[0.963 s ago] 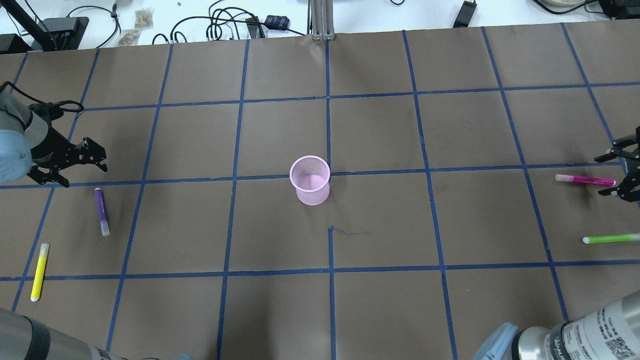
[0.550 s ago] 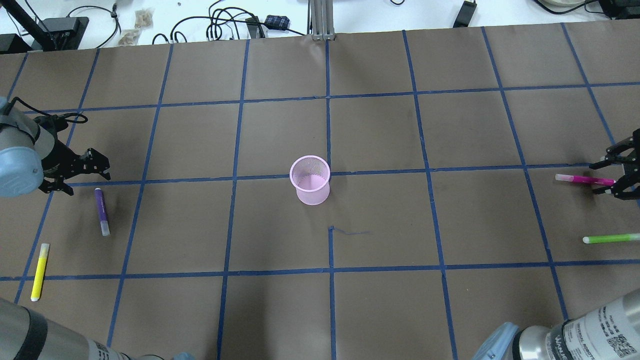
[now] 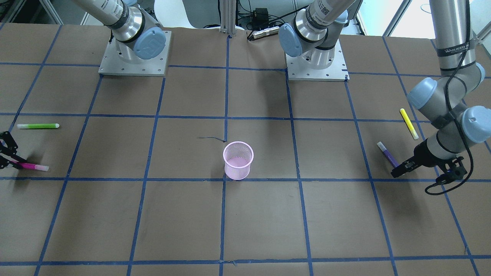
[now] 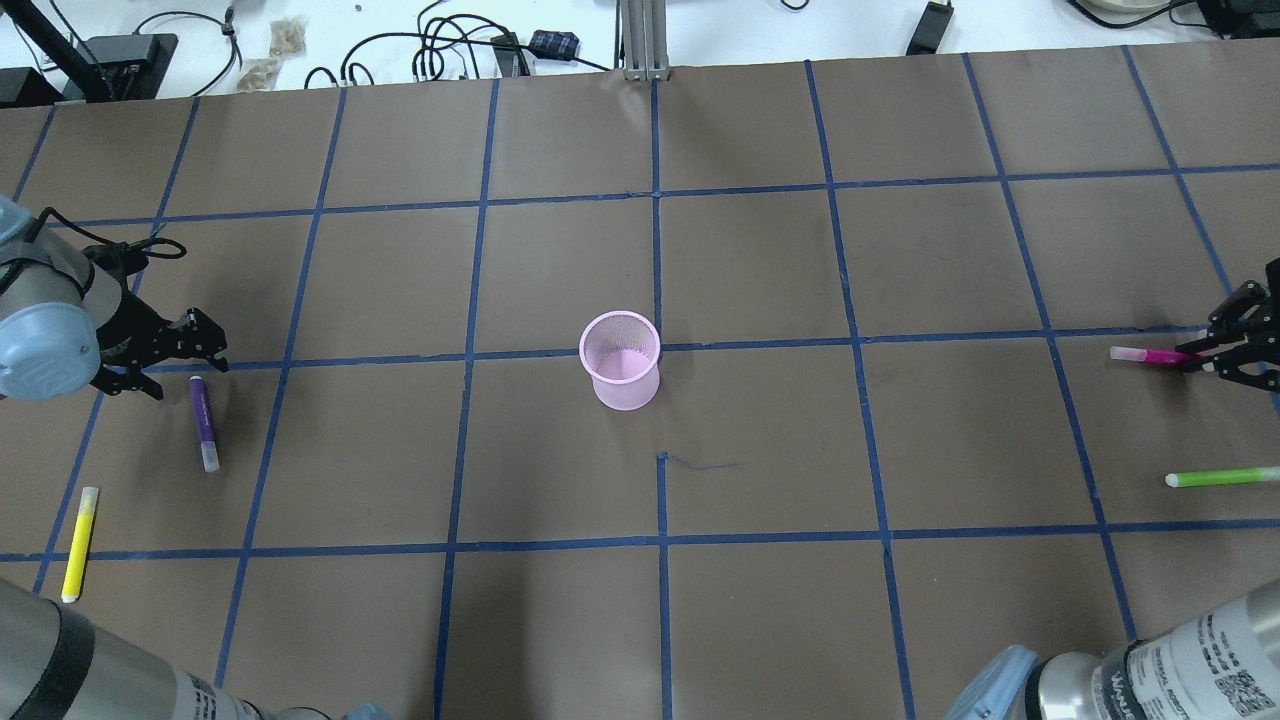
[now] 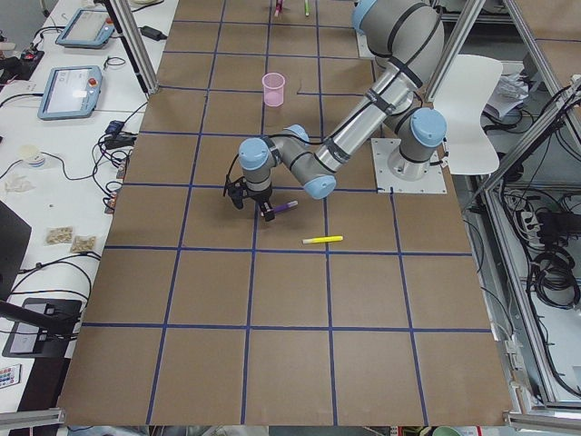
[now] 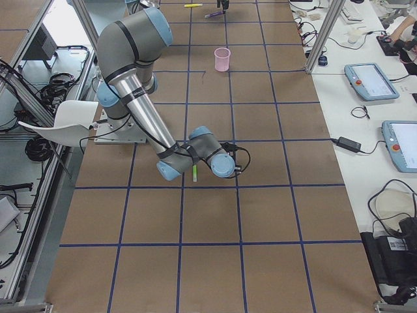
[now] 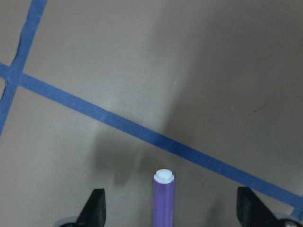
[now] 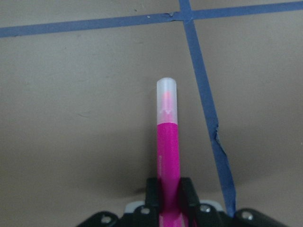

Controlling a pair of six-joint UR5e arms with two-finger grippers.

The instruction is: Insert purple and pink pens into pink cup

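The pink mesh cup (image 4: 620,360) stands upright at the table's middle, also in the front view (image 3: 238,160). The purple pen (image 4: 203,423) lies flat at the left. My left gripper (image 4: 185,368) is open just above its far end; in the left wrist view the pen's tip (image 7: 163,198) lies between the two spread fingers (image 7: 97,205). The pink pen (image 4: 1150,355) lies at the right edge. My right gripper (image 4: 1205,358) is shut on its rear end, and the right wrist view shows the pads (image 8: 152,189) pressed on the pink barrel (image 8: 168,142).
A yellow highlighter (image 4: 80,543) lies to the left of the purple pen and nearer to me. A green highlighter (image 4: 1222,478) lies nearer to me than the pink pen. Cables and adapters (image 4: 450,50) lie beyond the table's far edge.
My left gripper has moved forward and down to the purple pen's far end, still open. My right gripper has come onto the pink pen's end and closed on it.
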